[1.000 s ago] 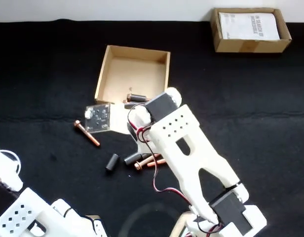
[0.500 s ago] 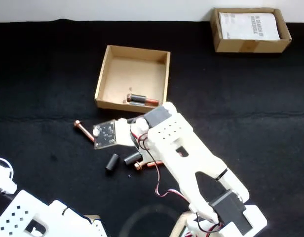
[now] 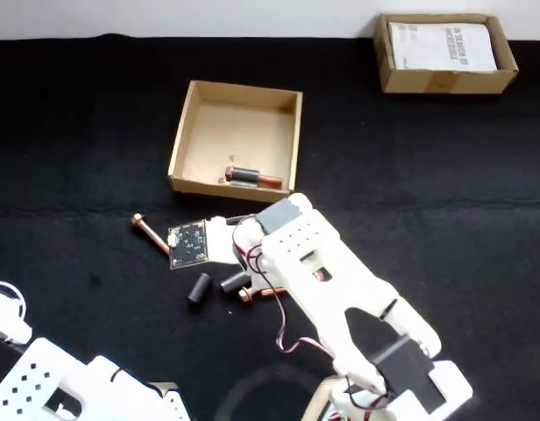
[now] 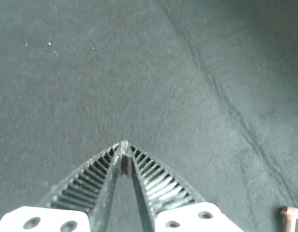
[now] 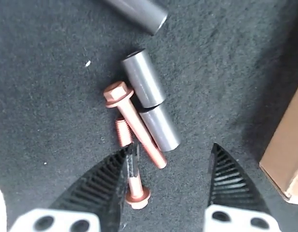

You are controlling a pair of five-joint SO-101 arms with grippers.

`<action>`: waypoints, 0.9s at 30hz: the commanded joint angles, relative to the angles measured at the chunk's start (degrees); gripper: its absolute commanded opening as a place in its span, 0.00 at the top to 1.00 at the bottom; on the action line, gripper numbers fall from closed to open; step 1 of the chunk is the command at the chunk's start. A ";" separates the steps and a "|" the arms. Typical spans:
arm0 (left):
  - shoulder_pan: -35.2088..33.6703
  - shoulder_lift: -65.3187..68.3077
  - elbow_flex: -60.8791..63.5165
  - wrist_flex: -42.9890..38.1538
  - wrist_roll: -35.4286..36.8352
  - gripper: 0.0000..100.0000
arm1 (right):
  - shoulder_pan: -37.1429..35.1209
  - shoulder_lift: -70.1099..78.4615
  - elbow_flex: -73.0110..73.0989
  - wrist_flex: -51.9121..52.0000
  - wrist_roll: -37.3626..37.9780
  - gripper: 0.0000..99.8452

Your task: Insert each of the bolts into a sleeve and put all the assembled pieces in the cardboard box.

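Observation:
The cardboard box (image 3: pixel 203 132) holds two bolts seated in sleeves by its near wall. My right gripper (image 5: pixel 174 153) is open, just above the loose parts in front of the box. Two copper bolts (image 5: pixel 134 125) lie crossed there, beside two grey sleeves (image 5: pixel 143 77) set end to end, with a third sleeve (image 5: pixel 137 12) farther off. From above I see the right arm (image 3: pixel 323 272) over those parts, a sleeve (image 3: pixel 199 288) to its left and another bolt (image 3: pixel 153 235). My left gripper (image 4: pixel 124 151) is shut and empty over bare cloth.
A second cardboard box (image 3: pixel 445 77) with a printed sheet stands at the back right. The left arm (image 3: pixel 42 386) sits at the front left corner. A bolt head (image 4: pixel 289 213) shows at the edge of the left wrist view. Black cloth covers the table.
The right arm has lowered toward the loose parts in front of the box, leaving the assembled bolts and sleeves inside. The left arm shifted slightly at the front left.

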 commanded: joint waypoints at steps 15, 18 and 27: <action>-1.80 -0.48 1.45 -2.55 -0.44 0.99 | 0.22 12.53 -7.08 -2.86 0.00 0.78; -1.80 -0.48 1.54 -2.55 -0.44 0.99 | 0.22 16.04 -10.07 -2.86 0.00 0.78; -1.80 -0.48 1.54 -2.55 -0.44 0.99 | 0.48 24.13 -14.29 -2.86 0.00 0.83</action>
